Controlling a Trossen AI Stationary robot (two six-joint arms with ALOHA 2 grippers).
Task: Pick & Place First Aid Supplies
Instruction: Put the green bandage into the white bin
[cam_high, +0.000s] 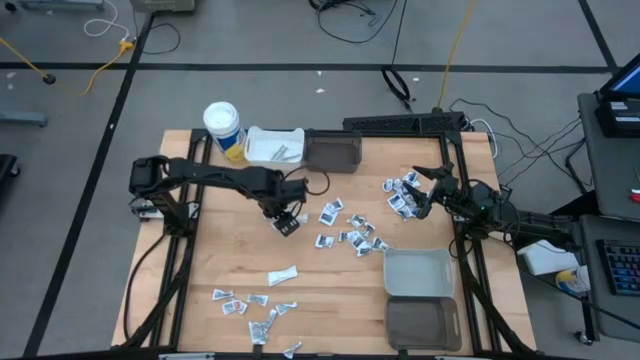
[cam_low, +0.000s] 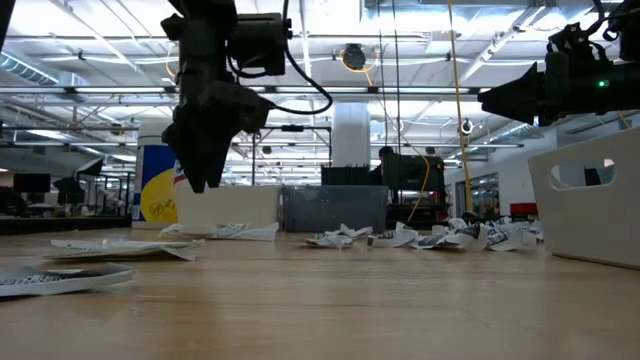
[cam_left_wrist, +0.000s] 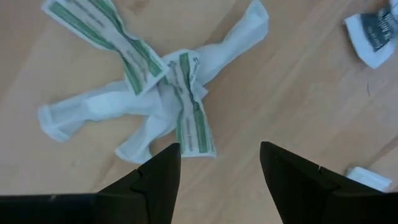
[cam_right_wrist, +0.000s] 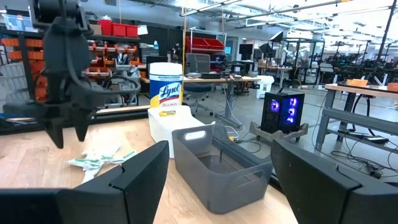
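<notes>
A small heap of elongated white sachets with green print (cam_left_wrist: 155, 93) lies flat on the wooden table, also seen low down in the low view (cam_low: 222, 231). My left gripper (cam_left_wrist: 221, 155) hangs open just above it, pointing down, its fingertips clear of the table (cam_low: 203, 178). Square white packets with dark print (cam_high: 350, 235) are strewn over the table's middle, more (cam_high: 402, 192) in front of my right gripper (cam_high: 422, 190), and more (cam_high: 250, 305) near the front edge. My right gripper (cam_right_wrist: 221, 165) waits open at the right, held about level.
A white bin (cam_high: 273, 147) and a dark grey bin (cam_high: 333, 150) stand at the far edge beside a wipes canister (cam_high: 224, 128). A light grey bin (cam_high: 418, 272) and a dark bin (cam_high: 423, 322) stand at the near right. Another white sachet (cam_high: 283, 275) lies apart.
</notes>
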